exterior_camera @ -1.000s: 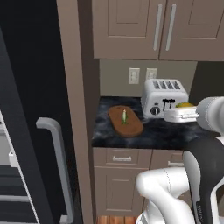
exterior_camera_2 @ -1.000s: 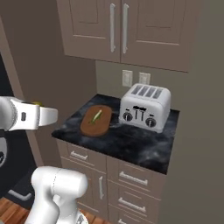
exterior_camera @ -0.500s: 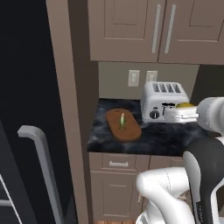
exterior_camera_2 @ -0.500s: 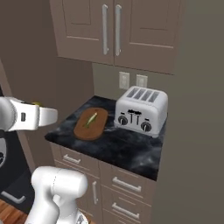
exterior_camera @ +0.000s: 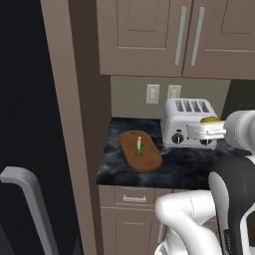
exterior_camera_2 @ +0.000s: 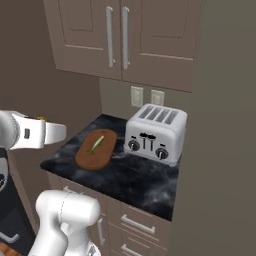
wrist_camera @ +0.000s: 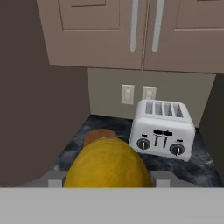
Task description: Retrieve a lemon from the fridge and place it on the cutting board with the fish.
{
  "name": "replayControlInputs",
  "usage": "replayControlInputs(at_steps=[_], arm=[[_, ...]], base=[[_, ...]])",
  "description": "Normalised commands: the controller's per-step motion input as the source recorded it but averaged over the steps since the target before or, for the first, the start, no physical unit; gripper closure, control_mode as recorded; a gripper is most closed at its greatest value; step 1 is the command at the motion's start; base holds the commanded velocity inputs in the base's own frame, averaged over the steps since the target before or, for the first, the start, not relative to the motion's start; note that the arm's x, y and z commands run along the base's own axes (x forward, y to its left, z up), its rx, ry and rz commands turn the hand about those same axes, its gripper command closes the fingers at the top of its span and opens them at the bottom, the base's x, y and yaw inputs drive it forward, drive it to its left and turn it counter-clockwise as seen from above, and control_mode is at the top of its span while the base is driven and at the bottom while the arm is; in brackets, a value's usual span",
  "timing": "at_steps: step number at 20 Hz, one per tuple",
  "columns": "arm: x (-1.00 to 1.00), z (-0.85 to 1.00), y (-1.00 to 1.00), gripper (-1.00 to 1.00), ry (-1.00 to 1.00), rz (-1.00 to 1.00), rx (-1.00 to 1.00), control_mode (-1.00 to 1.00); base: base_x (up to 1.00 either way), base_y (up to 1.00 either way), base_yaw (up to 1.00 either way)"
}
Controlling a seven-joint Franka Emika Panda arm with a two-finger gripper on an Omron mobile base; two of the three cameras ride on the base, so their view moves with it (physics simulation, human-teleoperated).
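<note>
The white arm rises from the base, bends at its dark elbow and holds its forearm about level. The gripper [wrist_camera: 108,177] points forward, its 2 fingers [wrist_camera: 53,179] closed on the lemon [wrist_camera: 107,166], though the tips themselves are probably hidden behind the fruit

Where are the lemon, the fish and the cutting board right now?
lemon [wrist_camera: 108,164]: hand view, middle of its yellow skin.
fish [exterior_camera: 139,145]: left base view, middle of its body.
cutting board [exterior_camera: 149,160]: left base view, bare wood near its front end.
</note>
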Motion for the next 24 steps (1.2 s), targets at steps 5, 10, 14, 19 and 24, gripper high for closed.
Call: replayControlInputs(at_steps=[5, 10, 14, 19, 24], arm=[[0.00, 0.00, 0.00, 1.00, 0.00, 0.00, 0.00, 1.00], [0.00, 0.00, 0.00, 1.00, 0.00, 0.00, 0.00, 1.00], [0.00, 0.00, 0.00, 1.00, 0.00, 0.00, 0.00, 1.00], [0.04, -0.01, 0.03, 1.00, 0.08, 0.00, 0.00, -1.00], [0.31, -0.18, 0.16, 1.00, 0.26, 0.00, 0.00, -1.00]], base=[[0.35, 0.00, 0.00], [0.16, 0.00, 0.00], [0.05, 0.00, 0.00], [0.00, 0.00, 0.00], [0.00, 0.00, 0.00]])
